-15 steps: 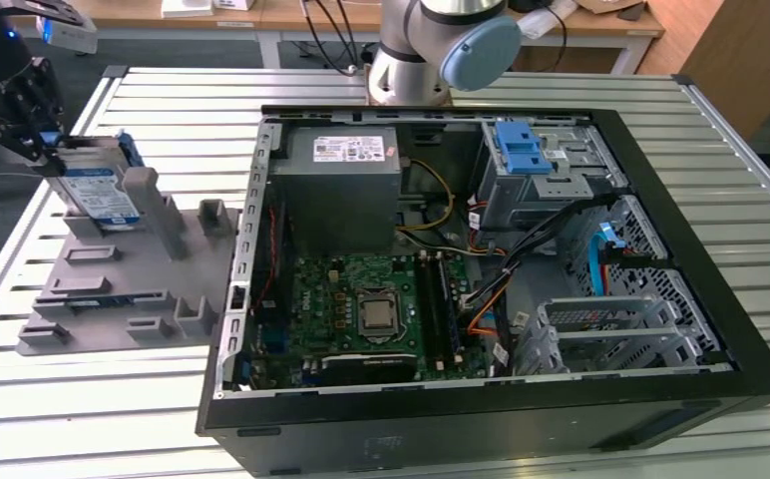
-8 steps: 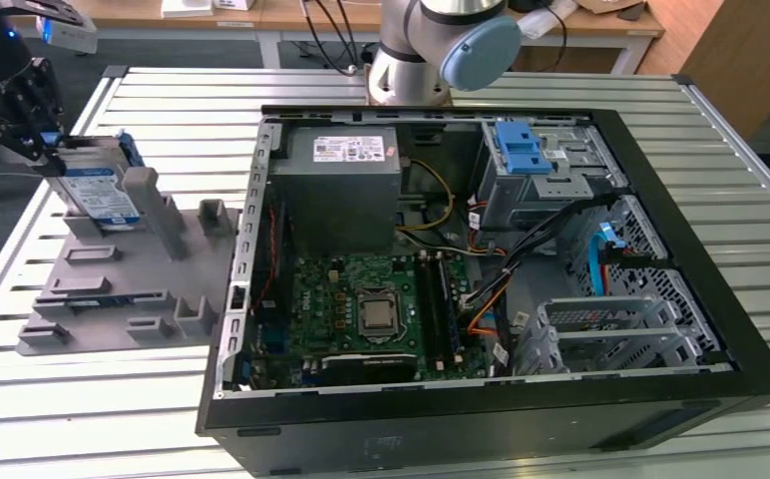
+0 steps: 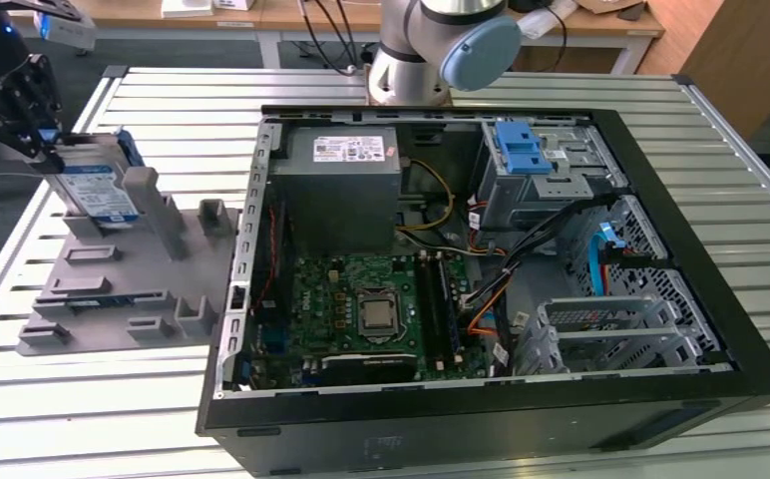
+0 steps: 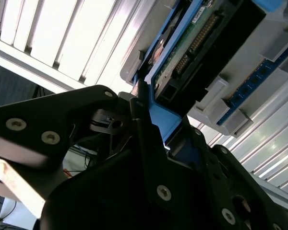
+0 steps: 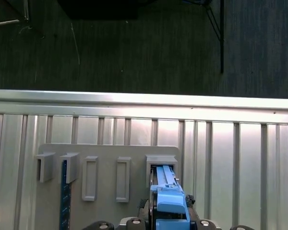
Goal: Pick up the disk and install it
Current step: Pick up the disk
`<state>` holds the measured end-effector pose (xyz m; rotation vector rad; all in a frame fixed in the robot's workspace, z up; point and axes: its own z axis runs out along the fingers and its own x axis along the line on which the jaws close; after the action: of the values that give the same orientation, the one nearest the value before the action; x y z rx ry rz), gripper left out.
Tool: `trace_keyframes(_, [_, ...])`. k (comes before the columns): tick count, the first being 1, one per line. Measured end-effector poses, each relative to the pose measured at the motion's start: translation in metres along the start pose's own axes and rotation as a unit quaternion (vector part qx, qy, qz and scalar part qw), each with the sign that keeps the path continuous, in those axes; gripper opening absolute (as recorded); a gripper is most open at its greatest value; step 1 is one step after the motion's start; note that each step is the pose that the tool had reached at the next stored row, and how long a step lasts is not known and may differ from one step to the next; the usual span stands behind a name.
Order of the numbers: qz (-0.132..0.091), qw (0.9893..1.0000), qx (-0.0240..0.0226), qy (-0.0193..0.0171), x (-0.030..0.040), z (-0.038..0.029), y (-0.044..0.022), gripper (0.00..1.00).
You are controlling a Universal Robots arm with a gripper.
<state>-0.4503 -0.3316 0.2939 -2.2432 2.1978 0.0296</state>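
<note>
Gripper (image 4: 159, 117) closed on blue carrier edge of disk (image 4: 192, 43), 1 finger each side. Disk stands on edge in grey holder rack (image 3: 106, 299), jaws at its upper end; open PC case (image 3: 492, 429) toward exterior view's right.

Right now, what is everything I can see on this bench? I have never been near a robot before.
the disk: one, silver in a blue carrier, upright in the rack at the exterior view's left.
rack: one, grey, on the table beside the case.
computer case: one, black, open, lying on the table.
power supply: one, grey, inside the case.
motherboard: one, green, inside the case.
latch: one, blue, on the drive cage inside the case.
table: one, slatted metal, under everything.
arm: one, silver with a light-blue joint cap, beyond the case.
gripper: one, black, shut on the disk's blue carrier.
</note>
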Motion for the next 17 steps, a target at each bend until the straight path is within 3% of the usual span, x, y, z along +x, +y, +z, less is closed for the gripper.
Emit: trace_keyframes(17, [0.0,1.0,0.0,0.0,-0.0001,-0.0055,0.0001,0.36])
